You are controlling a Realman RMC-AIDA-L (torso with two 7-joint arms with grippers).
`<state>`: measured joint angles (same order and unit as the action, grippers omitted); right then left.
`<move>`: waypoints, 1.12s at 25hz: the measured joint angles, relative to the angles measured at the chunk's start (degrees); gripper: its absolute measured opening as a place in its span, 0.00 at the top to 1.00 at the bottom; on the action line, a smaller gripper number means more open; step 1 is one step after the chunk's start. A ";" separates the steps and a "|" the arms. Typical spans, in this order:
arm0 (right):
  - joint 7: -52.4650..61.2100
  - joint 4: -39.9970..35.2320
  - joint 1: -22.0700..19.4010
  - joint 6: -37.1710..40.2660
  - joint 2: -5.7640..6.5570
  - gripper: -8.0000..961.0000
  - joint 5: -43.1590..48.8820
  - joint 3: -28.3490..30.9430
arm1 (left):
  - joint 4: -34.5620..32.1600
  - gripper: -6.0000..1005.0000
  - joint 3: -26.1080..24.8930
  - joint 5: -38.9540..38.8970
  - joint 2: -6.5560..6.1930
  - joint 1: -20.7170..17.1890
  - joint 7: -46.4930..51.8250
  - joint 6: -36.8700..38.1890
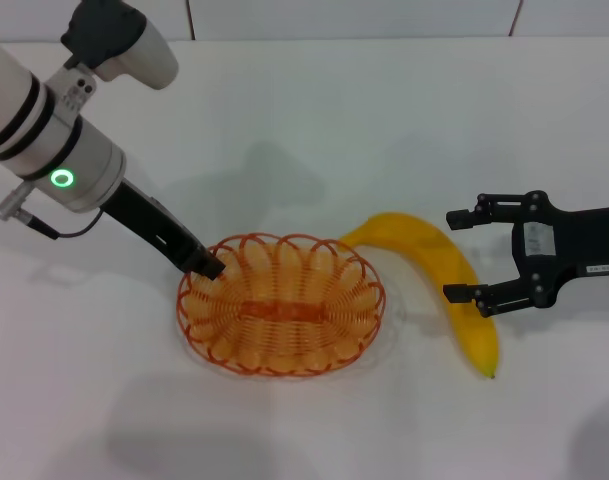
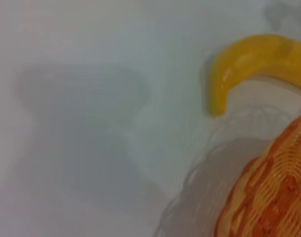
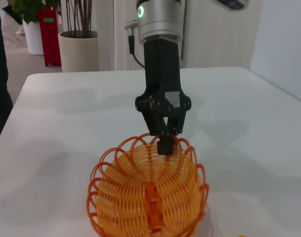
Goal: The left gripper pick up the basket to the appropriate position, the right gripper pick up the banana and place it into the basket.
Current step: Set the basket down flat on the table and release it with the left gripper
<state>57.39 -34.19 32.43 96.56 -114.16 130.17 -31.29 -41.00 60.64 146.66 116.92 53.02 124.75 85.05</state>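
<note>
1. The basket point(image 1: 281, 305) sits flat on the white surface point(image 1: 384, 130), near the middle of the head view, and nothing lies inside it.
2. The left gripper point(image 1: 209, 265) reaches down at a slant to the basket's scalloped rim on the robot's left; in the right wrist view its jaws are drawn together on a rim loop point(image 3: 166, 143), a hold that would let the arm drag or lift the basket by its edge.
3. The banana point(image 1: 439, 275) lies on the surface just beside the basket on the robot's right, its stem end close to the rim and its dark tip pointing toward the robot.
4. The right gripper point(image 1: 464, 255) hovers at the banana's outer side with its jaws spread wide apart, one finger over the fruit and the other off its outer side, holding nothing. This looks like a waiting pose, not yet lined up to close across the banana.
5. Judging from this, the basket placing is in hand and the banana pick has not yet begun.
</note>
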 joint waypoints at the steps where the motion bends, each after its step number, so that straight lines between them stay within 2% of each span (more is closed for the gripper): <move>1: 0.00 0.00 0.00 0.01 0.00 0.17 0.00 0.00 | 0.32 0.92 0.00 0.01 -0.03 0.10 0.05 0.01; 28: 0.00 0.00 0.09 0.03 0.00 0.18 0.00 0.00 | 0.84 0.84 0.00 1.60 -0.05 0.66 0.68 -0.15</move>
<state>57.39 -34.19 32.52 96.59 -114.16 130.17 -31.29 -40.16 60.65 148.26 116.87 53.68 125.43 84.89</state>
